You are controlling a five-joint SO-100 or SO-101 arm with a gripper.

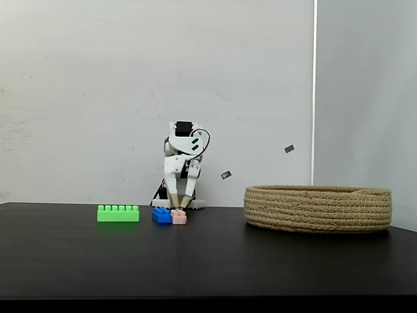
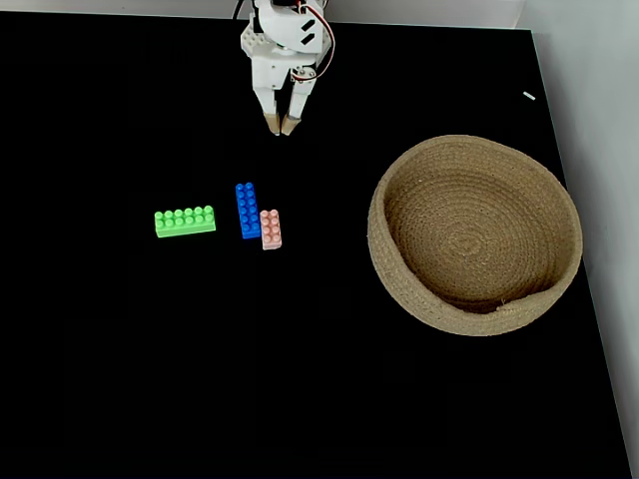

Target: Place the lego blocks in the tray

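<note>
Three lego blocks lie on the black table. The long green one (image 2: 185, 221) is on the left, and the blue one (image 2: 247, 210) and the pale pink one (image 2: 271, 229) lie side by side to its right. In the low fixed view they show as green (image 1: 118, 213), blue (image 1: 161, 214) and pink (image 1: 178, 217). The tray (image 2: 377, 225), a round coiled-rope basket, stands empty on the right (image 1: 318, 208). My gripper (image 2: 281, 127) points down at the table's far side, well behind the blue and pink blocks. Its fingers are closed with nothing between them (image 1: 179, 205).
The white arm's base (image 1: 179, 202) sits at the table's far edge against a white wall. The table's right edge (image 2: 584, 249) runs close beside the tray. Bare black table (image 2: 250, 359) stretches in front of the blocks.
</note>
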